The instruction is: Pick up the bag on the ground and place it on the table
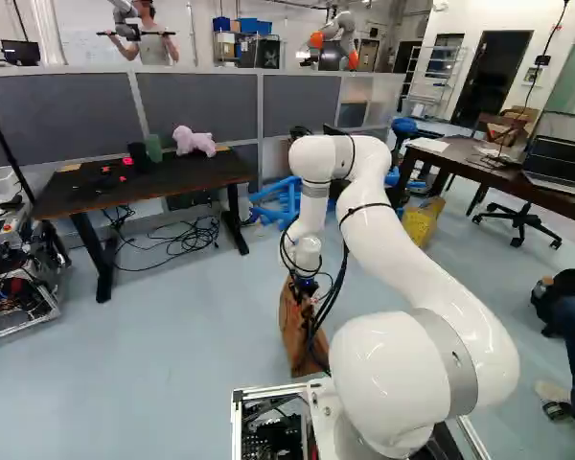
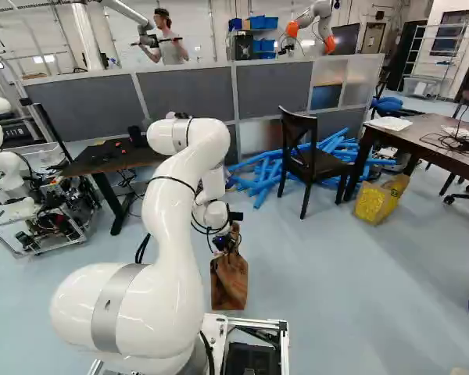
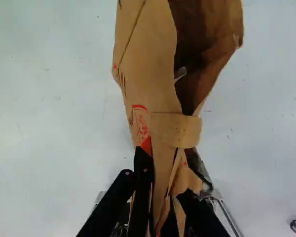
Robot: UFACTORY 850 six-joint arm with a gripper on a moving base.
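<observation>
A brown paper bag [image 2: 229, 283] sits low, nearer the robot than the dark desk [image 1: 187, 176] that holds a pink stuffed toy [image 1: 194, 141]. The black end effector [image 3: 165, 173] is closed on the bag, crumpled paper pinched between its two fingers. The grasp looks done; whether the bag touches the floor, I cannot tell. Left to do, I judge: lift clear, carry to that desk, if it is the one meant, and release on top.

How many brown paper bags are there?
1: the brown paper bag, its crumpled edge pinched between the fingers of the gripper, just ahead of the base. Others may be hidden behind the white arm.
</observation>
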